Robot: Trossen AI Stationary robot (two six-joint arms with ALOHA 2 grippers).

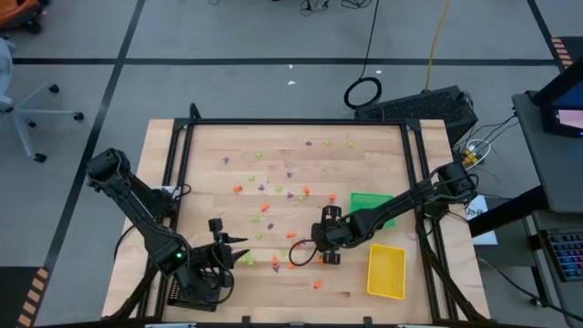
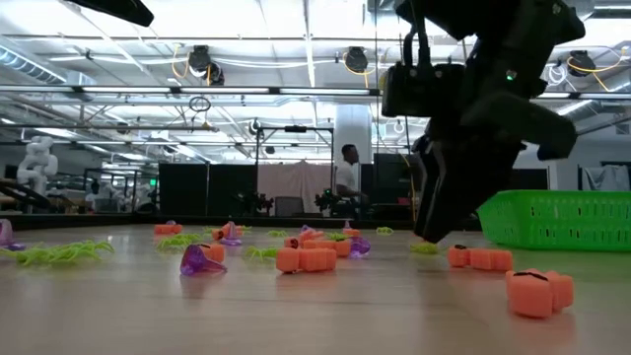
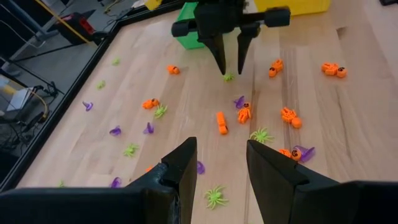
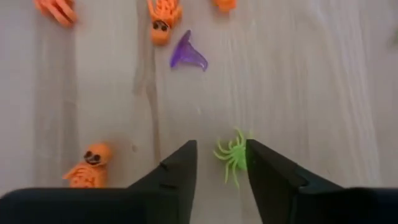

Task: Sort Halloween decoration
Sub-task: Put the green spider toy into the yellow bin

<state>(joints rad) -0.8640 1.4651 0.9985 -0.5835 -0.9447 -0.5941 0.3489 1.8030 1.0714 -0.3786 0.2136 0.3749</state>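
— Fingers (image 4: 180, 168) on the right arm stand spread, straddling a lime green spider (image 4: 233, 155) on the bare desk (image 1: 273, 155), toward its near edge, beside the green tray (image 1: 373, 208). Nothing pinched yet.

— And the left fingers (image 3: 180, 171)?

— Parted too, empty, hovering by the near left corner.

— What could spoil it?

— That spider sits off-centre, nearly touching one finger. Closing could flick it aside, I'd guess, or catch only a thin leg.

— Which way does it lie?

— Flat, its body running roughly along the fingers' reach, legs splayed sideways. Orange and purple trinkets (image 3: 221, 122) lie scattered around.
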